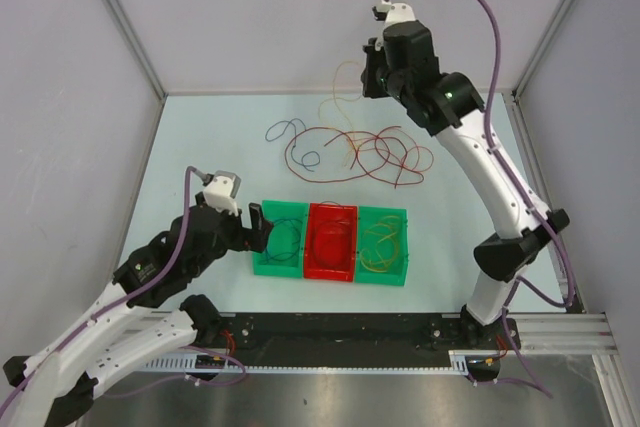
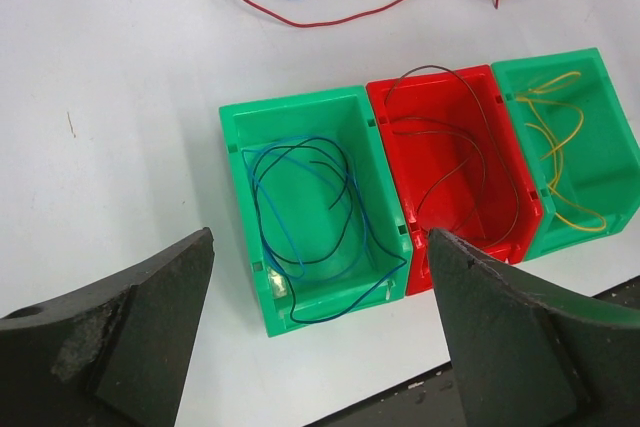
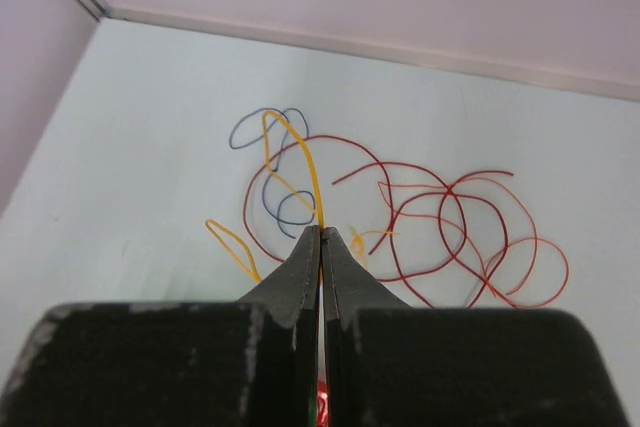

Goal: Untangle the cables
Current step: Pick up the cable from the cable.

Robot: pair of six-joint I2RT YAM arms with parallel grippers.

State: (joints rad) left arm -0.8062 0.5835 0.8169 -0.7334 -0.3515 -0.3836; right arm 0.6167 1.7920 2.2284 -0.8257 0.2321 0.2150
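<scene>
A tangle of red cables (image 1: 365, 152) lies on the table at the back, with a blue cable (image 1: 290, 137) at its left. My right gripper (image 1: 372, 75) is raised above them and shut on a yellow-orange cable (image 1: 343, 87) that hangs down to the tangle. In the right wrist view the gripper (image 3: 321, 233) pinches the yellow cable (image 3: 308, 162) over the red cables (image 3: 450, 227) and the blue cable (image 3: 275, 197). My left gripper (image 1: 256, 230) is open and empty at the left green bin; it also shows in the left wrist view (image 2: 320, 239).
Three bins stand in a row near the front: a green bin (image 1: 262, 262) with blue cables (image 2: 300, 207), a red bin (image 1: 330, 272) with dark red cables (image 2: 450, 157), and a green bin (image 1: 402, 272) with yellow cables (image 2: 560, 147). Walls enclose the table; a black rail (image 1: 340, 332) runs along the near edge.
</scene>
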